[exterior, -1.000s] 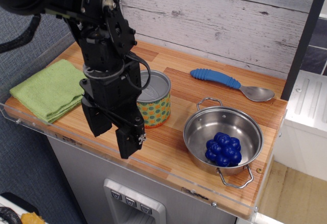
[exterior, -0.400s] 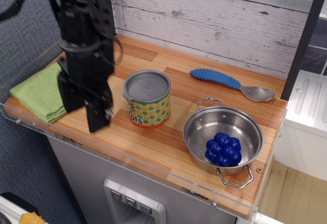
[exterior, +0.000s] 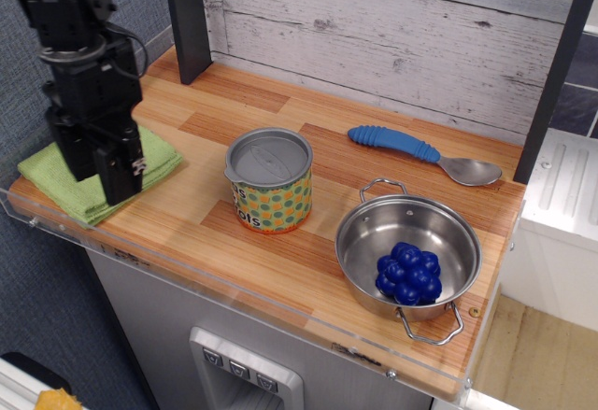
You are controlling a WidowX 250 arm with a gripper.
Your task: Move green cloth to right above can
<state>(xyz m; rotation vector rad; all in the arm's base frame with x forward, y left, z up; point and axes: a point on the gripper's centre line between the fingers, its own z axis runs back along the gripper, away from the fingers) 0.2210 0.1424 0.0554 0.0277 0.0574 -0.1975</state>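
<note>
The gripper [exterior: 98, 175] has been shifted from beside the can [exterior: 270, 179] to the table's left edge — its fingers are held apart above the green cloth [exterior: 93, 174], which is left flat at the front-left corner. The can, steel pot [exterior: 408, 256] and blue spoon [exterior: 423, 152] are unmoved.

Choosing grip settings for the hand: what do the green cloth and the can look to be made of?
The green cloth: soft terry-like fabric, matte and nubby, folded with layered edges showing. The can: apparently metal, with a dull grey flat lid, a raised rim, and a printed yellow label dotted green and orange, probably paper. The hand hangs over the cloth.
</note>
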